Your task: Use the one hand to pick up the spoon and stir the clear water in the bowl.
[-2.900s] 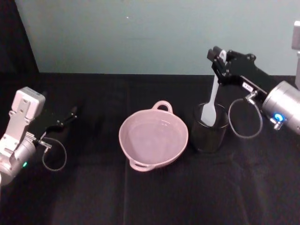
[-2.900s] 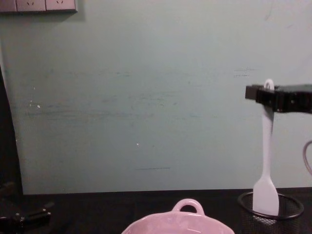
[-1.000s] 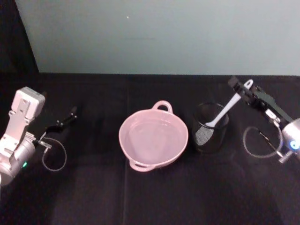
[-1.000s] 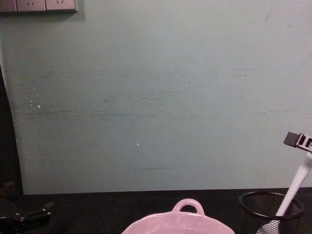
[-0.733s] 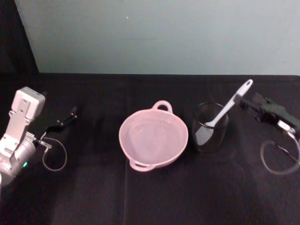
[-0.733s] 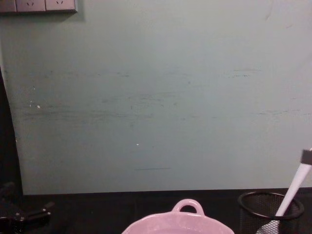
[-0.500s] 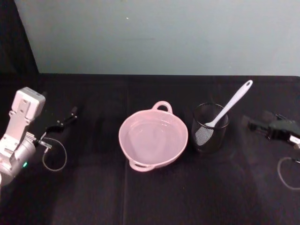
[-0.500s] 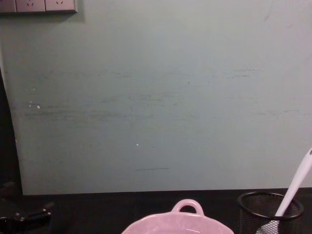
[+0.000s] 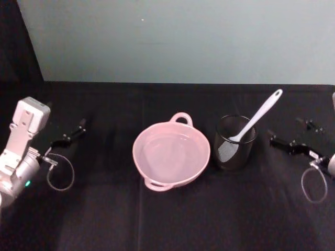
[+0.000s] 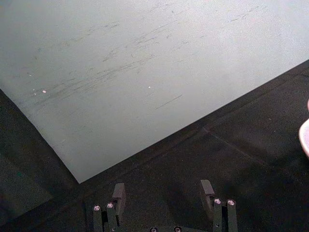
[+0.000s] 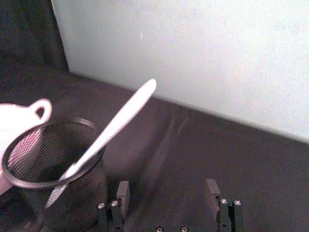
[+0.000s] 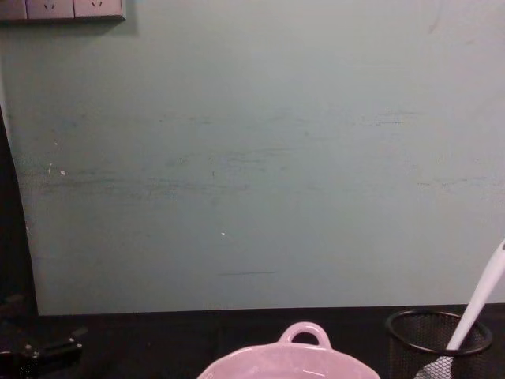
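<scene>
Head view, left to right: the left gripper (image 9: 67,137) is parked at the left edge, fingers apart. The pink bowl (image 9: 171,152) of water (image 9: 170,154) sits centre. The spoon (image 9: 255,116) leans in a mesh cup (image 9: 234,142), propped by its rim. The right gripper (image 9: 291,140) is moving at the right edge, fingers apart, empty.

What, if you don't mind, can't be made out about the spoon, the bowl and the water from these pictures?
- Spoon: in the head view its blade sits behind the mesh cup's wall; in the chest view the edge cuts its handle end.
- Bowl: chest view's bottom edge cuts it.
- Water: too clear to tell its level.
</scene>
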